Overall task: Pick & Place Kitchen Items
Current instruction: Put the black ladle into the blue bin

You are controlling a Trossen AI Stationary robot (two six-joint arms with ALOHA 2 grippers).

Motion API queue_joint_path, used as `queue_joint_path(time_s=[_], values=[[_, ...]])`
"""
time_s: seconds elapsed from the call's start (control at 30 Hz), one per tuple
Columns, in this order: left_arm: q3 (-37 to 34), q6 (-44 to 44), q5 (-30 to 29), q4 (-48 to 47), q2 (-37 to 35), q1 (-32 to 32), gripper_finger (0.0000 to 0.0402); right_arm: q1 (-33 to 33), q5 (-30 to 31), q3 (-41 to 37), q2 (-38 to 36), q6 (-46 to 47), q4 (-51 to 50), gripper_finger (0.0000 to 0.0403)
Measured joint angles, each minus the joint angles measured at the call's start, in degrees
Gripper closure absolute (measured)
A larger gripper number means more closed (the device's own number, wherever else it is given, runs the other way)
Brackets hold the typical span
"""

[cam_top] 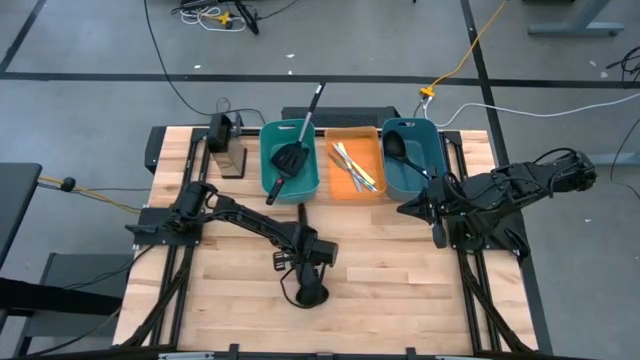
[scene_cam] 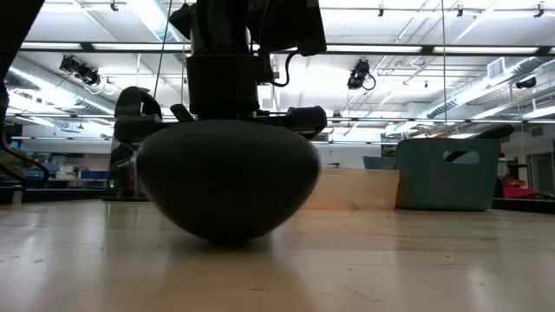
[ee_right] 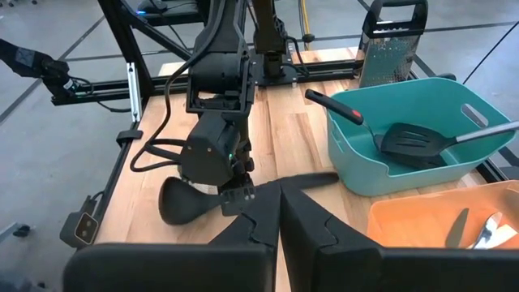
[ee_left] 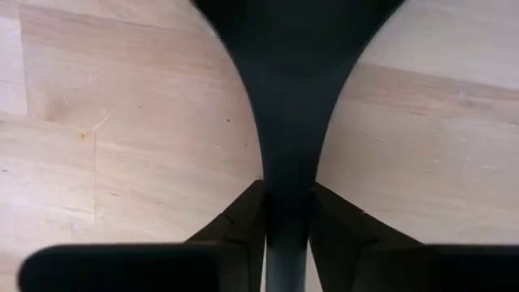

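Note:
A black ladle lies on the table's near middle, its bowl (cam_top: 312,295) on the wood and its handle (cam_top: 300,212) pointing toward the far edge. The bowl looms left of centre in the low view (scene_cam: 227,182). My left gripper (cam_top: 303,258) is shut on the ladle's handle just behind the bowl. My right gripper (cam_top: 408,210) is shut and empty, hovering near the right teal bin (cam_top: 412,160), which holds another ladle. The left teal bin (cam_top: 290,160) holds black spatulas. The orange bin (cam_top: 355,165) holds cutlery. My left gripper pinches the ladle's handle (ee_left: 285,162) between its two fingers (ee_left: 243,223), close to where it widens into the bowl. The fingers come from above, pointing down, across the handle. The bowl's underside (scene_cam: 227,236) rests on the table.
The three bins stand in a row along the far edge. A metal grater (cam_top: 228,150) stands left of them. Bare wood lies on the table's near half around the ladle.

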Motion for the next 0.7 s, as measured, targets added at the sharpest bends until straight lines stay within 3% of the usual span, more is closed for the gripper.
queue_joint_path(time_s=[0.7], values=[[0.00, 1.04, 0.00, 0.14, 0.00, 0.00, 0.0334, 0.00, 0.04, 0.02, 0.00, -0.31, 0.00, 0.0387]])
